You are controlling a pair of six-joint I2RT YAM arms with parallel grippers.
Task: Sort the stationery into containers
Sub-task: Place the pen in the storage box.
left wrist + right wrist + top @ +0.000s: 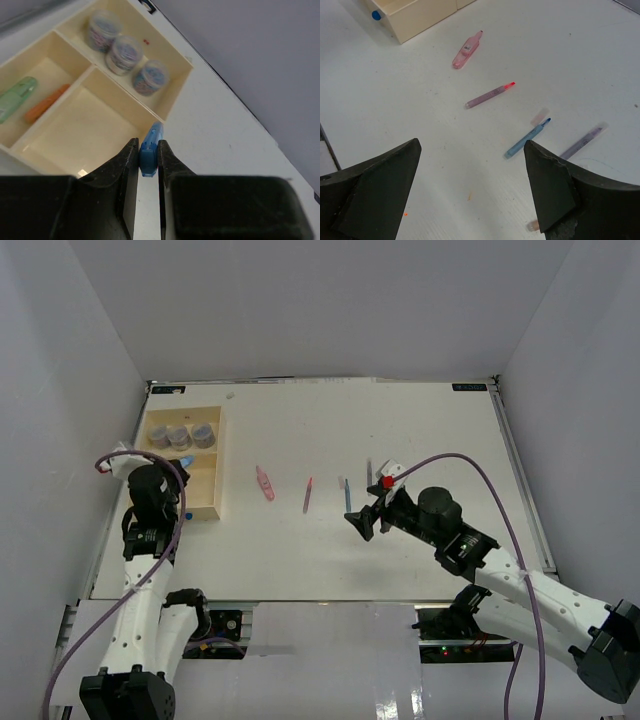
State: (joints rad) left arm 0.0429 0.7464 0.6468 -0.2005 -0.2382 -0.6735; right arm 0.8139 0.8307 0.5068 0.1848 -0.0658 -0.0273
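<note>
Blue marker [151, 140], tail seemingly hidden within left end effector [148, 150]

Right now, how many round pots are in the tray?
3. Left pot, middle pot and right pot sit in a row in the long section of the tray. None seems hidden.

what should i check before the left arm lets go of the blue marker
1. Left gripper shut on blue marker: ok.
2. Marker fully over a compartment of the tray: cannot tell, it hangs near the outer wall.
3. Nearest compartment empty: ok.
4. Three pots sit in the long section, out of the way: ok.
5. Right gripper open, away from the tray: ok.
</note>
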